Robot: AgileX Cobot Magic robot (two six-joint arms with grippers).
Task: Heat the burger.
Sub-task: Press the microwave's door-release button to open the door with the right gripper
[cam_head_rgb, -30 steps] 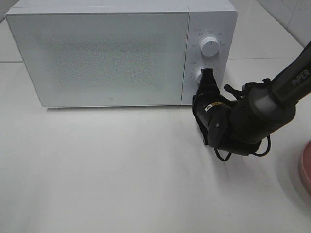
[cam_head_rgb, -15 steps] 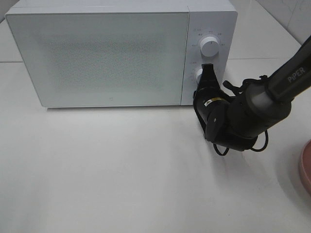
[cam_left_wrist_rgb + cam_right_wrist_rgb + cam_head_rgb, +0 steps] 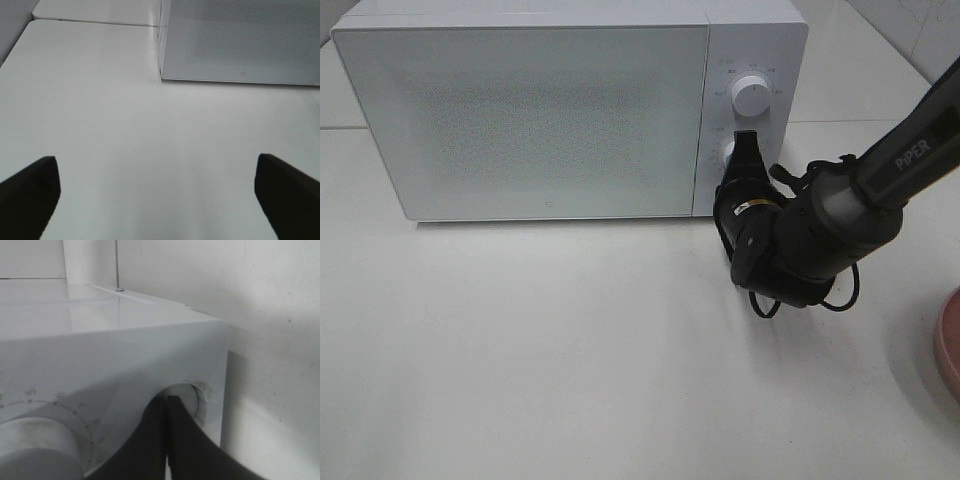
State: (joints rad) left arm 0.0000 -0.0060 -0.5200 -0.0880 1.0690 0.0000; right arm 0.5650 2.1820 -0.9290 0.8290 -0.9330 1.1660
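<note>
Left gripper: released, dark fingers spread wide with nothing between them, hanging over bare white table near the microwave's front corner; it does not show in the high view. Microwave: white, at the back of the table, door shut, its speckled panel opaque. Burger: seen in no view, and I cannot tell where it is. Control panel to the right of the door carries an upper knob and a lower knob. Right gripper: clenched, jaws pressed flat together and grasping nothing, tips set at the lower knob; the wrist view shows them lying across its face, but actual contact is not clear. Right arm: dark, coming in from the right edge, cable looped under the wrist. Far right, the rim of a pink plate on the table, well apart from the microwave.
</note>
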